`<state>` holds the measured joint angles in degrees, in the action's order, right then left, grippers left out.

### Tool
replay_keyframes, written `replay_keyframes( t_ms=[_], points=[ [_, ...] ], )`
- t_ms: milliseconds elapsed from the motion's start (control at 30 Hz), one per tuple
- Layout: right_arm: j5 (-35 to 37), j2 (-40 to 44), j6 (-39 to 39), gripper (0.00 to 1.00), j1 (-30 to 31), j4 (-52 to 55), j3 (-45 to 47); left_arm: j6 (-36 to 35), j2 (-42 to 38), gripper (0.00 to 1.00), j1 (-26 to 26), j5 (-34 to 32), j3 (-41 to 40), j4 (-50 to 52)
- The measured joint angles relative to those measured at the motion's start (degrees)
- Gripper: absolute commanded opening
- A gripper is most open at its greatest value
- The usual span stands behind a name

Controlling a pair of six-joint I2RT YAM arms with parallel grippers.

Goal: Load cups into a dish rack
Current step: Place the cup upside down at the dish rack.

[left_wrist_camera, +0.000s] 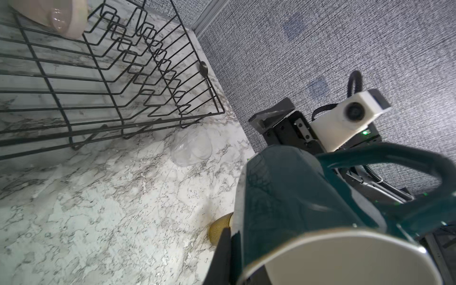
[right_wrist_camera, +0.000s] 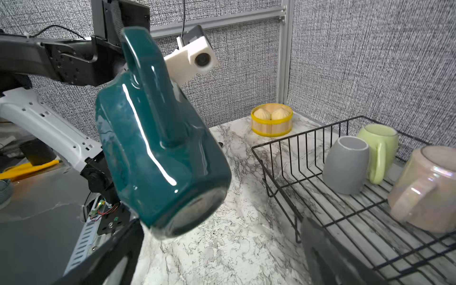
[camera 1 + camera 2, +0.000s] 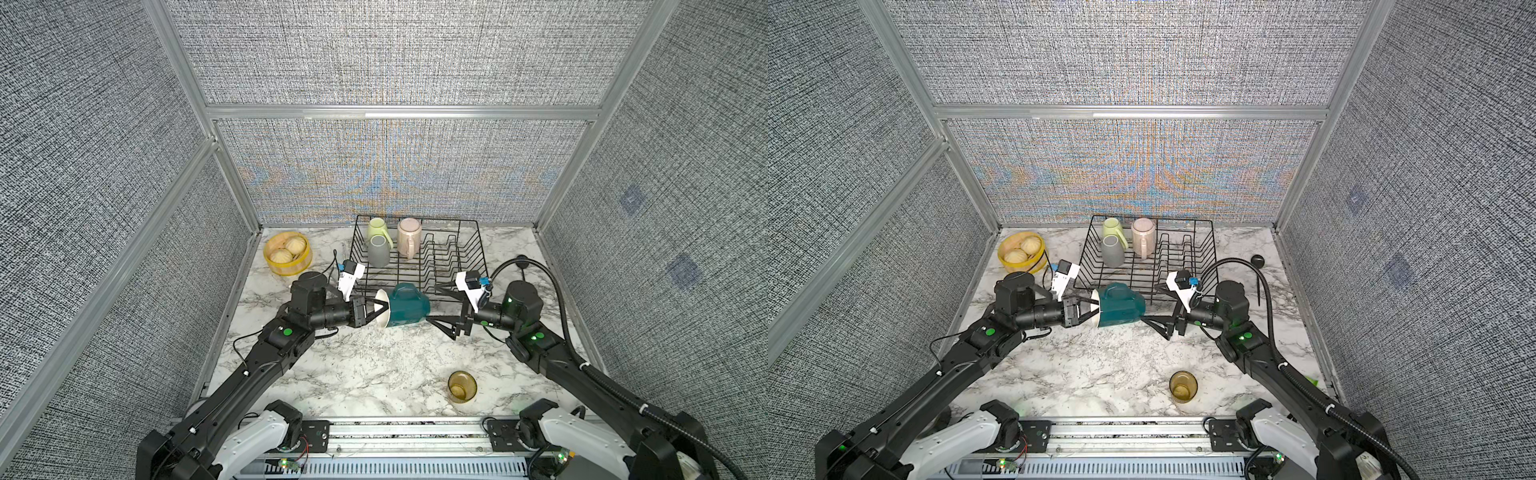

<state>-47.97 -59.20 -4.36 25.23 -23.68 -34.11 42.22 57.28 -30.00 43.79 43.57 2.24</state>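
Note:
My left gripper (image 3: 380, 309) (image 3: 1094, 309) is shut on the rim of the dark teal mug (image 3: 405, 309) (image 1: 308, 197) (image 2: 158, 153). It holds the mug sideways above the table, handle up, just in front of the black wire dish rack (image 3: 478, 249) (image 2: 296, 172). My right gripper (image 3: 432, 303) (image 2: 222, 246) stands open at the mug's base, holding nothing. In the rack's far left part stand a light green mug (image 3: 376, 228), a grey mug (image 3: 378, 251) and a pale pink mug (image 3: 409, 237), all upside down. An amber tumbler (image 3: 462, 386) (image 3: 1182, 386) stands on the near table. A clear glass (image 1: 192, 148) sits by the rack's corner.
A yellow steamer basket with buns (image 3: 286, 253) (image 2: 271, 119) sits at the far left by the wall. A black long-handled spoon lies on the table right of the rack. Upright plate dividers fill the rack's right half. Fabric walls enclose three sides.

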Motion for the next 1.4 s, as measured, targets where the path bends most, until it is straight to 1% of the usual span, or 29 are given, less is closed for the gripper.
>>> replay_keyframes(
  t_ms=[67,233,400,567,700,800,933,1067,1200,1300,1400],
  points=[
    [-2.8,-1.7,-2.7,0.99,0.1,-2.0,0.0,2.1,1.9,0.00,0.0,2.1,-0.4,-3.4],
    [-10.4,-6.5,-11.7,0.99,0.7,-11.7,-0.8,5.9,5.7,0.00,-0.1,7.4,0.0,-9.8],
    [-14.7,-10.7,-18.3,0.99,1.9,-18.2,-4.4,8.3,8.3,0.00,-0.2,11.4,0.1,-13.6],
    [-18.1,-15.9,-27.5,0.99,2.5,-27.4,-6.3,10.9,9.6,0.00,-0.2,12.7,-0.4,-17.7],
    [-21.4,-20.8,-35.0,0.98,3.3,-34.0,-9.7,13.4,10.6,0.00,-0.3,13.5,-1.4,-21.5],
    [-22.8,-23.6,-40.8,0.97,3.1,-40.8,-10.4,14.9,12.0,0.00,-0.2,14.0,-1.4,-23.6],
    [-23.4,-26.6,-46.4,0.93,3.1,-49.1,-10.8,17.4,13.2,0.00,0.1,14.8,-1.9,-26.2],
    [-24.1,-28.2,-48.7,0.93,3.0,-52.9,-11.1,18.4,14.3,0.00,0.2,15.3,-1.7,-27.4],
    [-24.1,-28.6,-48.8,0.95,3.0,-53.5,-11.3,19.3,14.4,0.00,0.2,15.2,-1.7,-27.6],
    [-23.5,-27.3,-45.4,0.96,3.0,-51.2,-10.1,19.3,14.9,0.00,0.2,15.3,-1.7,-27.6],
    [-21.0,-23.8,-37.4,0.96,3.4,-44.9,-7.6,19.3,15.2,0.00,0.0,15.9,-1.7,-27.1]
  ],
)
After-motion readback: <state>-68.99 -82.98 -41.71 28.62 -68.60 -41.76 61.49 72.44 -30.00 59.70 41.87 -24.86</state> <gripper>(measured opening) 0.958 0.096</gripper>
